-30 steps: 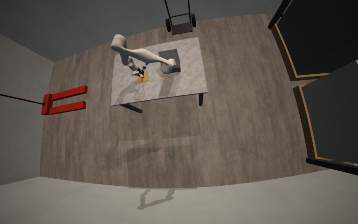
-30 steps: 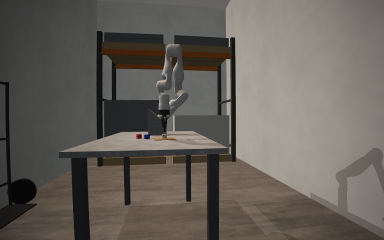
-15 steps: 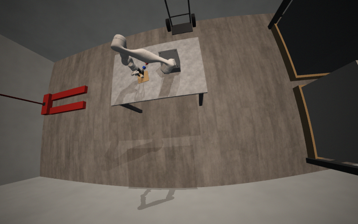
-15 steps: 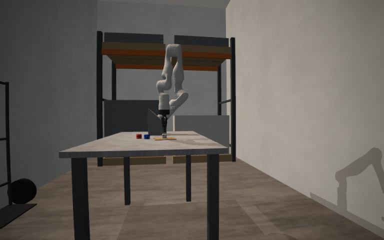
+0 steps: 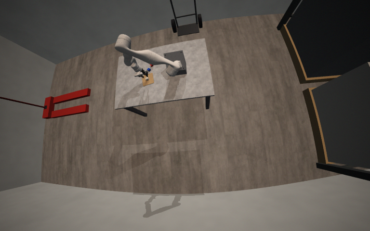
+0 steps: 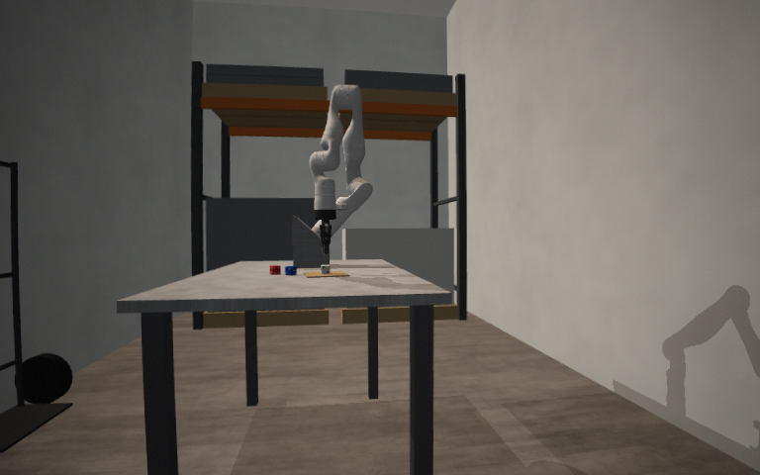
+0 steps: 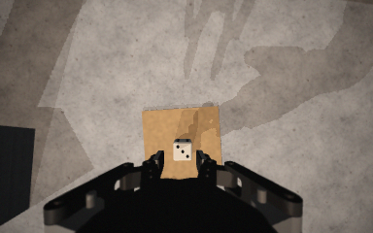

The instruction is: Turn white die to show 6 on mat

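Observation:
The white die (image 7: 182, 150) lies flat on the tan mat (image 7: 183, 137), near the mat's middle, with three pips on top. In the side view the white die (image 6: 324, 269) rests on the mat (image 6: 326, 274). My gripper (image 6: 325, 246) hangs straight above it with a clear gap. In the wrist view my gripper's fingers stand apart, wider than the die, and hold nothing. The red die (image 6: 274, 269) and the blue die (image 6: 289, 270) sit side by side on the table, left of the mat.
The arm's dark base plate (image 5: 175, 63) is on the table behind the mat. A hand truck (image 5: 186, 20) stands beyond the table's far edge. A shelf rack (image 6: 328, 184) is behind the table and a wall on the right.

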Motion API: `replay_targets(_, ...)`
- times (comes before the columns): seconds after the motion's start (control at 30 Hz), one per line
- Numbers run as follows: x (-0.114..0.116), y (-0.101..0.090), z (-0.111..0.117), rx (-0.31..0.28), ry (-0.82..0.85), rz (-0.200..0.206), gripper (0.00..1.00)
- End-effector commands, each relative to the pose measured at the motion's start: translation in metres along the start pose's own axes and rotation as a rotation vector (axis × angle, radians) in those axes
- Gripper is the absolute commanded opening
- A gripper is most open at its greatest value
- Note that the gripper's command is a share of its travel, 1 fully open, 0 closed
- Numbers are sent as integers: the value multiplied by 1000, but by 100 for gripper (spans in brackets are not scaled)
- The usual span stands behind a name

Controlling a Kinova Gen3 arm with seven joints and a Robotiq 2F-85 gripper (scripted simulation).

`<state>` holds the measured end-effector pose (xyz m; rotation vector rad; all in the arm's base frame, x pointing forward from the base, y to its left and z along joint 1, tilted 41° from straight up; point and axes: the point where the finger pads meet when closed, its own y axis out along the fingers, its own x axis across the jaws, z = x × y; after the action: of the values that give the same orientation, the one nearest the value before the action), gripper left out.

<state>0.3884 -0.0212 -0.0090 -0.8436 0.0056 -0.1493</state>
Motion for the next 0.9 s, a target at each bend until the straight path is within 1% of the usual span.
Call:
replay_targets(0.0,3,-11,-3,-9,1,-12,46)
replay_targets(0.13,3,-15,-3,-9,1,-12,46)
replay_targets(0.37,3,-15,-3,-14,1,-11,46)
replay_targets(0.43,3,-14,-3,-29,2,-8,46)
replay_targets(0.53,2,-12,-3,-73,5,-1,46)
replay_targets(0.63,1,-11,-3,-134,6,3,46)
replay_targets(0.77,2,-12,-1,-214,5,-1,46)
replay_targets(0.87,3,-14,0,-253,3,-8,46)
